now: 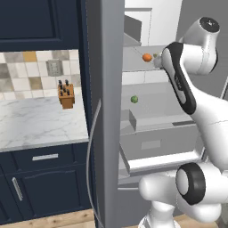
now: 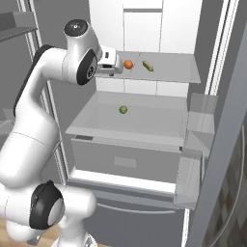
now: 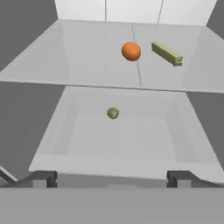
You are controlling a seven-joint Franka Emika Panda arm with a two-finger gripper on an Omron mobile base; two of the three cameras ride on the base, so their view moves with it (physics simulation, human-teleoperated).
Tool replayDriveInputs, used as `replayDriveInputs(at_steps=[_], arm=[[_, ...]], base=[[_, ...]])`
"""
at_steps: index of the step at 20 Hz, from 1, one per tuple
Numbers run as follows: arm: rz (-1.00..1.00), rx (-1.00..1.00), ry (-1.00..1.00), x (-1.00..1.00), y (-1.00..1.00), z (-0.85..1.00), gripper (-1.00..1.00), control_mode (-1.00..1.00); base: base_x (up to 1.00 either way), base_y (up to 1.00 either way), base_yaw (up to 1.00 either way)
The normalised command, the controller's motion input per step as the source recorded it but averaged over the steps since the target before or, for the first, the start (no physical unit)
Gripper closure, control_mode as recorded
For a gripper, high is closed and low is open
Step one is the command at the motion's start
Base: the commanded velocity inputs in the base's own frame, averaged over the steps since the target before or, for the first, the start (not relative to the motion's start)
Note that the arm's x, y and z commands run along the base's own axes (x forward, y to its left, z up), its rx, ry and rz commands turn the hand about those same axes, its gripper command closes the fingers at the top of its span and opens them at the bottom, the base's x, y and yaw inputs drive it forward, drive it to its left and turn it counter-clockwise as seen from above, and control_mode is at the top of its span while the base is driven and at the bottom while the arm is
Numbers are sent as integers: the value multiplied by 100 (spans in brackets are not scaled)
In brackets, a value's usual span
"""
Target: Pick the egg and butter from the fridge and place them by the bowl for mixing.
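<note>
We see the egg [image 3: 131, 51] sitting on the fridge's [image 2: 159, 29] upper shelf [image 3: 78, 52], and the butter [image 3: 167, 54] lies just beside it, apart. One shelf down, there's a small green ball [image 3: 113, 113] resting alone. Our claw [image 3: 113, 178] hovers in front of the open fridge, jaws spread wide, gripping nothing. Off left, a knife block [image 1: 66, 95] stands on the marble counter [image 1: 35, 120].
</note>
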Motion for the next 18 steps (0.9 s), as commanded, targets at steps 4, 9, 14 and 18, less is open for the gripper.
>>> replayDriveInputs(at_steps=[4,9,14,18], arm=[[0,0,0,52,-14,0,-100,-100],[-1,0,0,49,-5,0,-100,-100],[-3,0,0,44,0,0,-100,-100],[-1,0,0,39,-1,-4,-100,-100]], base=[[0,0,0],[0,0,0],[0,0,0],[0,0,0]])
